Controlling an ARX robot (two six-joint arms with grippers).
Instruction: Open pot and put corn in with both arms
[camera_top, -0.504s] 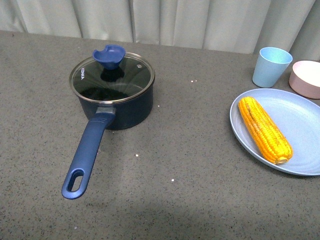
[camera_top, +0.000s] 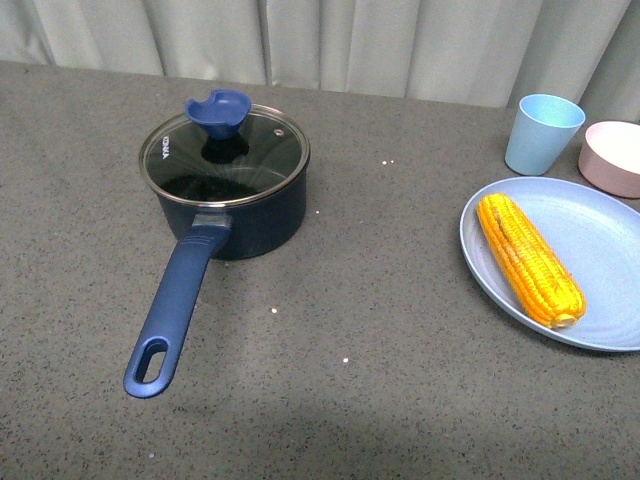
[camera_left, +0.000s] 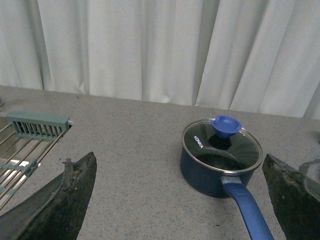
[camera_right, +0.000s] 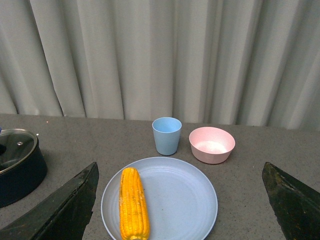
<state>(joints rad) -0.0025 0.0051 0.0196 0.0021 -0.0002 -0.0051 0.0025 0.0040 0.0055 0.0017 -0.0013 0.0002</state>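
Observation:
The navy pot (camera_top: 232, 213) stands at the left of the grey table with its glass lid (camera_top: 262, 150) on, topped by a blue knob (camera_top: 218, 112); its long handle (camera_top: 175, 303) points toward me. The corn (camera_top: 528, 258) lies on a light-blue plate (camera_top: 610, 250) at the right. Neither arm shows in the front view. My left gripper (camera_left: 180, 200) is open, with the pot (camera_left: 210, 175) beyond it. My right gripper (camera_right: 180, 200) is open, with the corn (camera_right: 134, 204) and plate (camera_right: 180, 195) before it.
A light-blue cup (camera_top: 541, 132) and a pink bowl (camera_top: 615, 156) stand behind the plate at the far right. A wire rack (camera_left: 25, 145) shows in the left wrist view, off to the pot's side. Curtains hang behind the table.

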